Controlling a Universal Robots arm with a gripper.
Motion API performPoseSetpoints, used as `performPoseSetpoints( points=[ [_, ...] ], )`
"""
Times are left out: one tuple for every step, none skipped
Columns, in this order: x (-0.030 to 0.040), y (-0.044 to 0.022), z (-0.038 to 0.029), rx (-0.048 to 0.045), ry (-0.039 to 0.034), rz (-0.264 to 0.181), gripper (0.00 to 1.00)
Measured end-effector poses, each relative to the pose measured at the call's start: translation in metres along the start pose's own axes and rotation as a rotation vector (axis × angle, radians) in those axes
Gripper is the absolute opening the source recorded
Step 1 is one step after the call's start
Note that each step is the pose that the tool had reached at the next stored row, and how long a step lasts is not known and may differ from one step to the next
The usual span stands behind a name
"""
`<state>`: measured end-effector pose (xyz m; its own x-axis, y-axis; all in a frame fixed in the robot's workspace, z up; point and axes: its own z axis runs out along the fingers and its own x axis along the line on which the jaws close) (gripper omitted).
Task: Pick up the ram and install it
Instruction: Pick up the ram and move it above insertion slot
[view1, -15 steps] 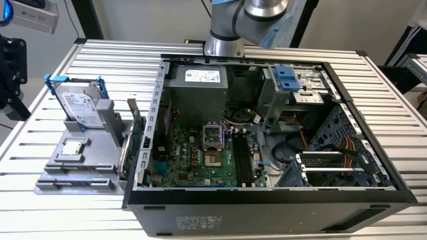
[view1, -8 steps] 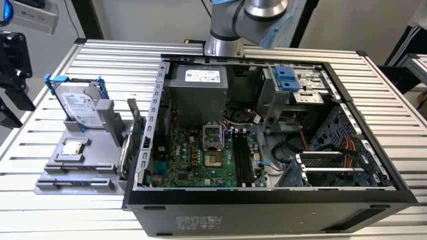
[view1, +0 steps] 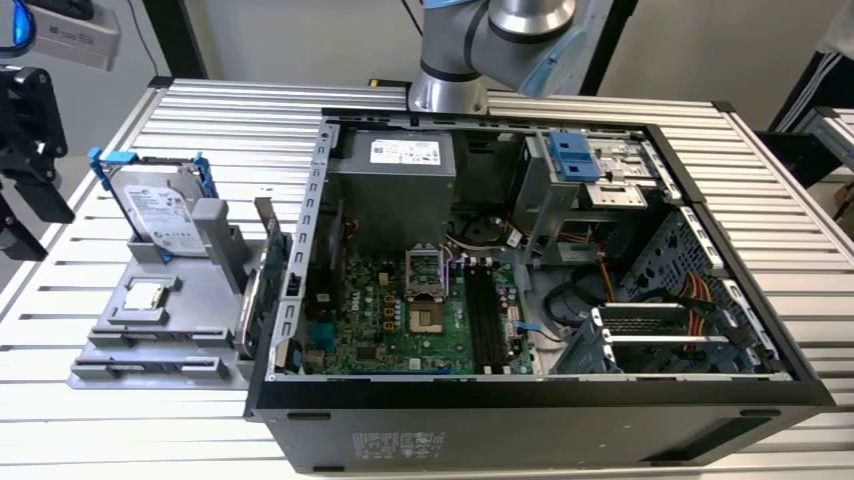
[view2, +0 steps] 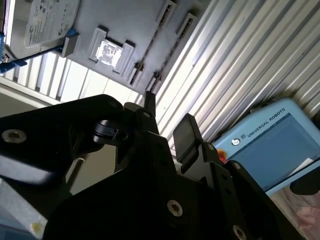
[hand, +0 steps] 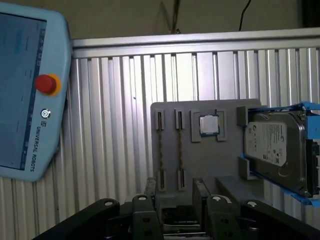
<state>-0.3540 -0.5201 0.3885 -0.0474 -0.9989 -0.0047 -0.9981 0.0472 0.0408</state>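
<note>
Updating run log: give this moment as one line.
gripper: open, holding nothing | nearest: grey plastic holder tray | on tray: silver hard drive in blue frame

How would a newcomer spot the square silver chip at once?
Start at the open computer case on the ribbed metal table; at the exterior view's left of it stands a grey parts holder. The chip lies flat in a recess on that holder, nearer the camera than the upright hard drive in its blue frame. It is the one small, square, shiny silver piece there.
</note>
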Motion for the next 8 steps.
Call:
performPoseSetpoints(
  points=[
    [0.0000,-0.0001,0.0009,0.0019,0.0007,-0.009,1.00],
    [0.0000,-0.0001,0.0019,0.0046,0.0013,-0.019,1.00],
    [0.0000,-0.0001,0.0028,0.0074,0.0019,-0.026,1.00],
    [0.0000,-0.0001,0.0037,0.0106,0.0030,-0.032,1.00],
    [-0.0001,-0.0002,0.0045,0.0138,0.0045,-0.036,1.00],
    [-0.0001,-0.0002,0.0055,0.0174,0.0060,-0.039,1.00],
    [-0.0002,-0.0003,0.0066,0.0197,0.0084,-0.040,1.00],
    [-0.0002,-0.0004,0.0082,0.0208,0.0107,-0.040,1.00]
  ],
)
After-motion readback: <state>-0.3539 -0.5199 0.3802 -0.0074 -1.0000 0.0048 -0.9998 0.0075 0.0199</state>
